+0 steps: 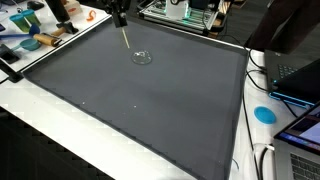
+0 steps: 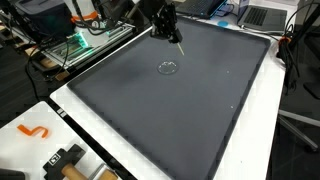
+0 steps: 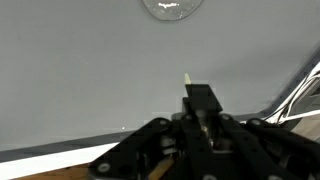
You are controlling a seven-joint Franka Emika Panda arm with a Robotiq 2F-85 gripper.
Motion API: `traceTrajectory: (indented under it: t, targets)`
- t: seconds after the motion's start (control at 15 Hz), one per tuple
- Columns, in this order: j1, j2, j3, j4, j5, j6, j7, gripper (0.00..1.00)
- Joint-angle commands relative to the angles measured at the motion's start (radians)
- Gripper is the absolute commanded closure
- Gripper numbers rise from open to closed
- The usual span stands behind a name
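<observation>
While the gripper (image 1: 121,22) was clamped on a thin stick (image 1: 125,37), the little glass dish (image 1: 142,57) sat just past its tip on the grey mat (image 1: 150,110). So the stick was up off the mat, but not touching the dish yet.

A mat (image 1: 150,100) lies on the bench (image 1: 250,140) and covers most of it. A small dish (image 1: 142,57) sits on the mat, toward its far edge. The tool (image 1: 120,19) hangs above that far edge, behind and just left of the dish, closed on 1 stick (image 1: 125,37) that slants down toward the mat. In the wrist view the dish (image 3: 172,8) lies ahead of the stick (image 3: 187,78). Right of the mat, a disc (image 1: 264,114) lies on the bench with a laptop (image 1: 298,76) behind it. In an exterior view, 1 hook-shaped piece (image 2: 35,131) lies on the bench beyond the mat's far left corner.
</observation>
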Motion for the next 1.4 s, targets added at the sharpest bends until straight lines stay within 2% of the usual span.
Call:
traceTrajectory:
  t: [0.0, 0.47, 1.33]
  targets:
    - [0.069, -0.058, -0.104, -0.048, 0.046, -0.067, -0.061, 0.97]
    - [0.113, -0.106, -0.189, -0.084, 0.072, -0.138, -0.116, 0.97]
    - [0.153, -0.190, -0.223, -0.160, 0.088, -0.162, -0.146, 0.97]
